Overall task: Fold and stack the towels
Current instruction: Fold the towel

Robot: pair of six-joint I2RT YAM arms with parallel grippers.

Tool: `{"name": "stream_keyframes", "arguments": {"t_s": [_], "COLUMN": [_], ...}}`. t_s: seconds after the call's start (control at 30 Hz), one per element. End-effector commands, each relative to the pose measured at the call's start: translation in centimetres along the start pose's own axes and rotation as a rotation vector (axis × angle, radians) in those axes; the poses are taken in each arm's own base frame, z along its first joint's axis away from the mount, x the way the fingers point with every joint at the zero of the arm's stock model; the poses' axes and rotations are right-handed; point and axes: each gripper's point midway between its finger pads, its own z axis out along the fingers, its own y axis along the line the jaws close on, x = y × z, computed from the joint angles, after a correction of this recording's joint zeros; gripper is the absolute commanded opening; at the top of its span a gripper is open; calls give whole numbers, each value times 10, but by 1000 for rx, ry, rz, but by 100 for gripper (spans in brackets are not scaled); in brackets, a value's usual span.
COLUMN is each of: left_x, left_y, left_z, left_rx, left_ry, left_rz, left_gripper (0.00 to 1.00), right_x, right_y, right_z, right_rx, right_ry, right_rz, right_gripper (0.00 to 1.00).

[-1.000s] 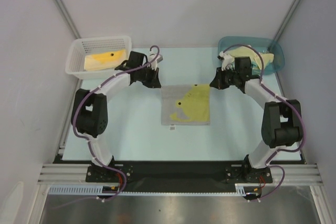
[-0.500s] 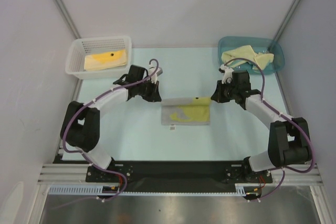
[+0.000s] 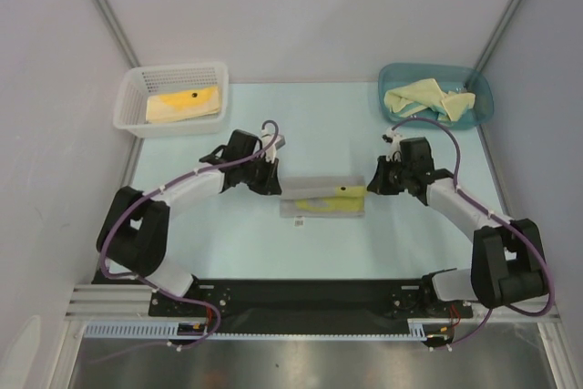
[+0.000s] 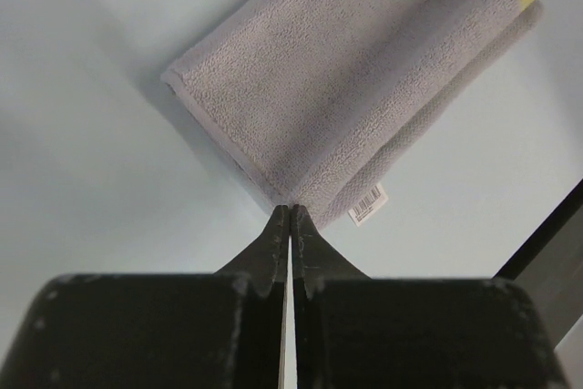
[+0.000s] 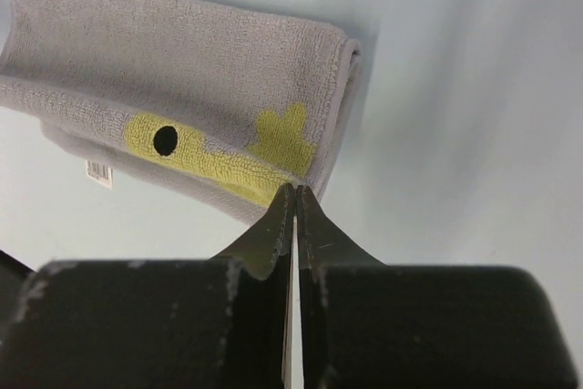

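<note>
At the centre of the surface (image 3: pixel 182 225) lies one grey towel (image 3: pixel 323 199), doubled over into a long strip, with a yellow patch (image 5: pixel 209 148) bearing one black dot on its upper layer. Two tools meet it. The left tool (image 4: pixel 290 211) is pinched tight on the corner at its 9 o'clock end, and the right tool (image 5: pixel 294 190) is pinched tight on the corner at its 3 o'clock end.

One white tag (image 4: pixel 367 205) with a barcode pokes out from the lower layer, its print too small to read.

At 10 o'clock one white mesh basket (image 3: pixel 173 70) holds a folded yellow towel (image 3: pixel 182 104). At 2 o'clock one teal bin (image 3: pixel 483 102) holds crumpled pale yellow towels (image 3: pixel 428 97), too tangled to count.
</note>
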Motion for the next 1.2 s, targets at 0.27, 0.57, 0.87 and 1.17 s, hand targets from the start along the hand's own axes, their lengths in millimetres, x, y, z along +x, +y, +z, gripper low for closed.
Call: {"name": "stream_keyframes", "arguments": {"t_s": [0.27, 0.57, 0.87, 1.17], "left_x": [4, 35, 54, -2], "left_y": [-2, -8, -7, -37], "left_z": [-18, -4, -6, -32], "left_rx": [-61, -51, -111, -80], "left_ry": [-34, 76, 149, -25], "left_rz": [-21, -45, -40, -38], "left_gripper": [0, 0, 29, 44], "right_x": [15, 44, 52, 16], "right_y": [5, -6, -4, 28], "right_z": [-13, -5, -9, -32], "right_rx": [47, 84, 89, 27], "right_ry": [-2, 80, 123, 66], "right_rz": [38, 102, 139, 180], "right_gripper": [0, 0, 20, 30]}}
